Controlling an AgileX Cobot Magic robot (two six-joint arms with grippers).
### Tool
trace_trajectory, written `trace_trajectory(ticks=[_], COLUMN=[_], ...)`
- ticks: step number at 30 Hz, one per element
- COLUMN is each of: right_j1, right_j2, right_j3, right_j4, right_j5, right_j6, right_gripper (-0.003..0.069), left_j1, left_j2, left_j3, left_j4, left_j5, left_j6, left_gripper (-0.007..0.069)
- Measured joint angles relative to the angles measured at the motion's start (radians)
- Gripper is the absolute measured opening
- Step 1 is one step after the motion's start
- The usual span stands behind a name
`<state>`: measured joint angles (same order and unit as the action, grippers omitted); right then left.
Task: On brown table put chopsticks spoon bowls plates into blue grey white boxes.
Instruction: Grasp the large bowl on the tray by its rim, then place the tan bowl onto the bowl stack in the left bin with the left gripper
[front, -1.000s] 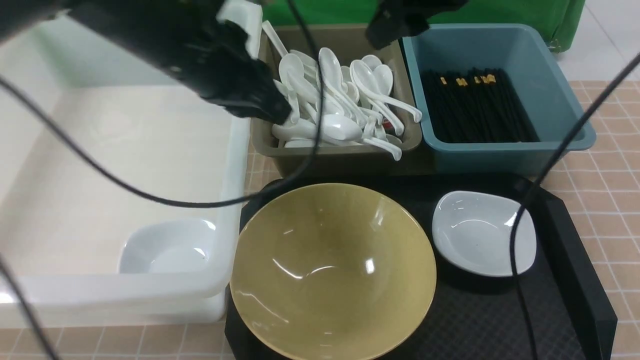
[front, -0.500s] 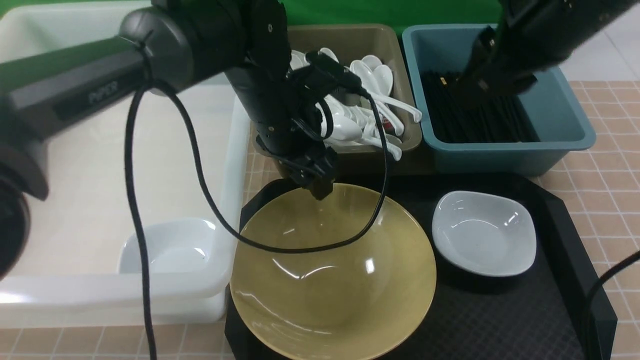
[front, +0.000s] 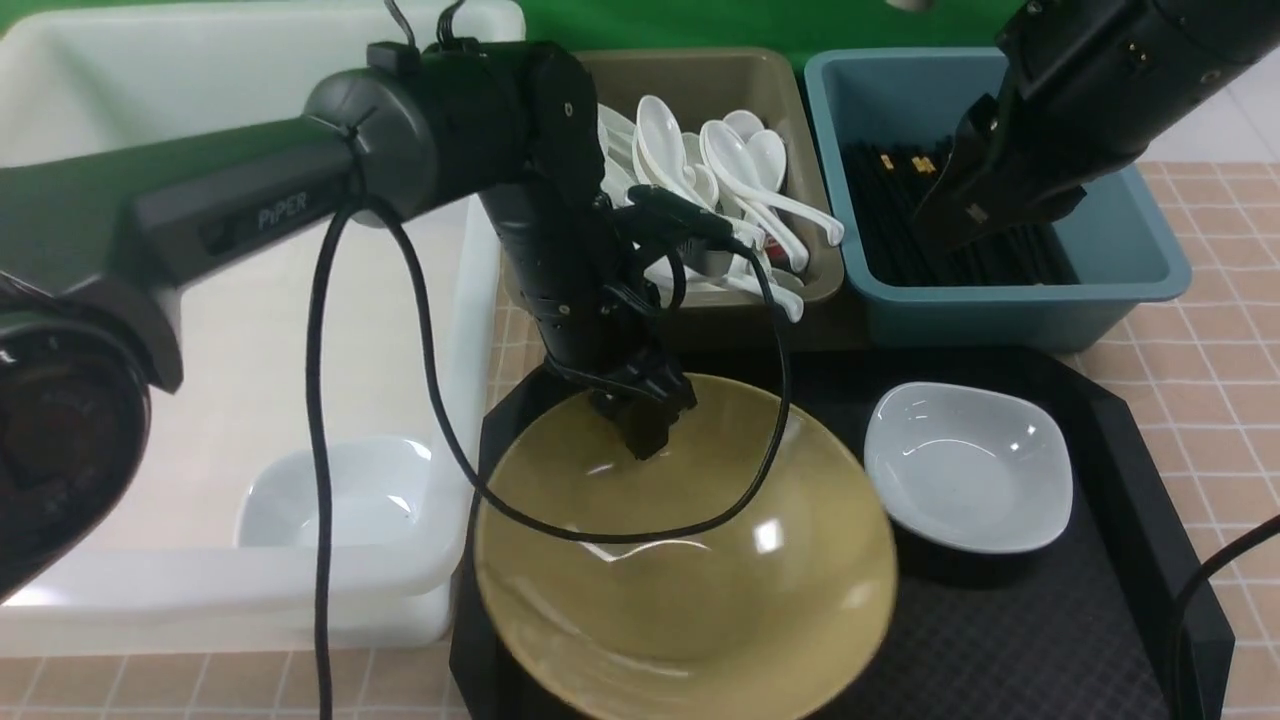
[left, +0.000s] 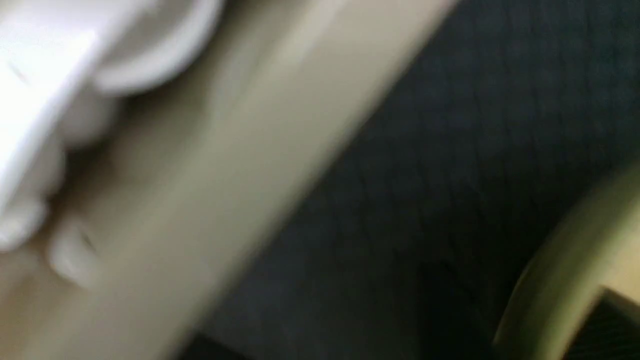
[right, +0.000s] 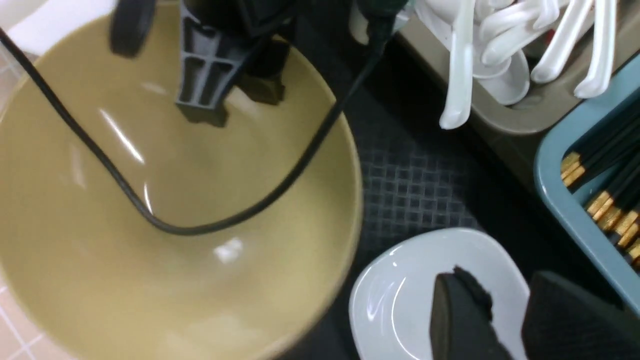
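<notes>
Closing on the far rim of the bowl (front: 690, 570) with the left claw (front: 645, 425): one finger inside, the rest behind the rim (wrist picture too blurred to add anything). Resting on the black tray (front: 1130, 620), just right of the white box (front: 200, 590), far side seemingly tipped up. Lift straight up first to clear the tray edge, then carry left over the white box and lower beside the plate (front: 335, 495) in its near right corner. Go slowly: wide, glossy, pinched at one edge only, so probably prone to swing or slip. Mind the cable (front: 600, 535) draped across it. Leave the right claw (front: 945, 215), parted and empty above the blue box (front: 1000, 310) of chopsticks (front: 890, 240), away from the other plate (front: 965, 465) until then.
</notes>
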<state>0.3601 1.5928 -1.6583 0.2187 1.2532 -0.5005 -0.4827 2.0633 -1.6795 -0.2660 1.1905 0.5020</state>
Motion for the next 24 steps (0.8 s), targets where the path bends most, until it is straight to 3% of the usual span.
trace_trajectory(ticks=[3, 8, 14, 19, 24], right_j1=[0.001, 0.045, 0.151, 0.312, 0.429], right_j2=[0.0, 0.0, 0.0, 0.0, 0.0], right_j3=[-0.012, -0.09, -0.205, -0.277, -0.283], right_j4=[0.0, -0.002, -0.002, 0.0, 0.003], right_j5=[0.001, 0.001, 0.001, -0.01, -0.08], right_j6=[-0.023, -0.05, -0.068, -0.127, -0.166], right_gripper=[0.0181, 0.0055, 0.0036, 0.0036, 0.0036], left_j1=[-0.001, 0.006, 0.087, 0.307, 0.633], left_j2=[-0.027, -0.118, -0.264, -0.441, -0.615], left_j3=[0.0, 0.004, 0.008, 0.042, 0.195], left_j4=[-0.051, -0.099, -0.162, -0.332, -0.4], left_j5=[0.014, 0.01, 0.021, 0.043, 0.021], left_j6=[-0.019, -0.024, -0.023, 0.016, 0.026], left_gripper=[0.0024, 0.0007, 0.0008, 0.0008, 0.0008])
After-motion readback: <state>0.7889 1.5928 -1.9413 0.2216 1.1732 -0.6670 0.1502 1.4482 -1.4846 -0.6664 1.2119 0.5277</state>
